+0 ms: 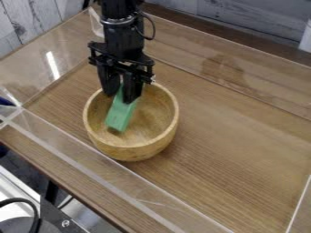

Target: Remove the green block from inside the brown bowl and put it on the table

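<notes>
The green block is short, plain and bright, with straight sides; it leans inside the round, light-tan bowl on the brown bench. The black pincer is pinching the block at its upper end.

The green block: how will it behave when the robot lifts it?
The green block is probably stiff, since its edges look straight. It looks small beside the brown bowl, so likely light. Its flat, bar-like shape should hardly roll.
</notes>
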{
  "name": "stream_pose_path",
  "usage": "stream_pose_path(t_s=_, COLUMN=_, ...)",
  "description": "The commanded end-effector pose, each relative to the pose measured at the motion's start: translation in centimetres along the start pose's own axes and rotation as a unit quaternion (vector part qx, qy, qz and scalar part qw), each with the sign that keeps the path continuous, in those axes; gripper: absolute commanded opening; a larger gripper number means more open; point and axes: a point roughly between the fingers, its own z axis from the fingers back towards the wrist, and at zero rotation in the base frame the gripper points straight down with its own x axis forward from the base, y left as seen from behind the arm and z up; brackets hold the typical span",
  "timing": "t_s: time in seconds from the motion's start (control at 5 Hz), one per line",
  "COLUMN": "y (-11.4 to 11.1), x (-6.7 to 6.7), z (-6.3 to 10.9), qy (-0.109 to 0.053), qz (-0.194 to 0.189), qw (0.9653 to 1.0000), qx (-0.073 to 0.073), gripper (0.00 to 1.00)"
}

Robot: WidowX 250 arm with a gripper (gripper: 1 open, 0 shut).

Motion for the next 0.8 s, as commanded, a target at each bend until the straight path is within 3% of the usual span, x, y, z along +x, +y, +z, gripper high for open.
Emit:
stream_pose_path(t_s=0.0, y=-0.08, x=0.55, z=1.70, qy=-0.029, qz=-0.003, qw=0.9995, qx=0.008, gripper=0.00)
stream_pose_path(t_s=0.6, y=-0.51, x=0.71, z=2.24, qy=-0.028, qz=0.001, qw=0.9996, qx=0.003, gripper=0.00)
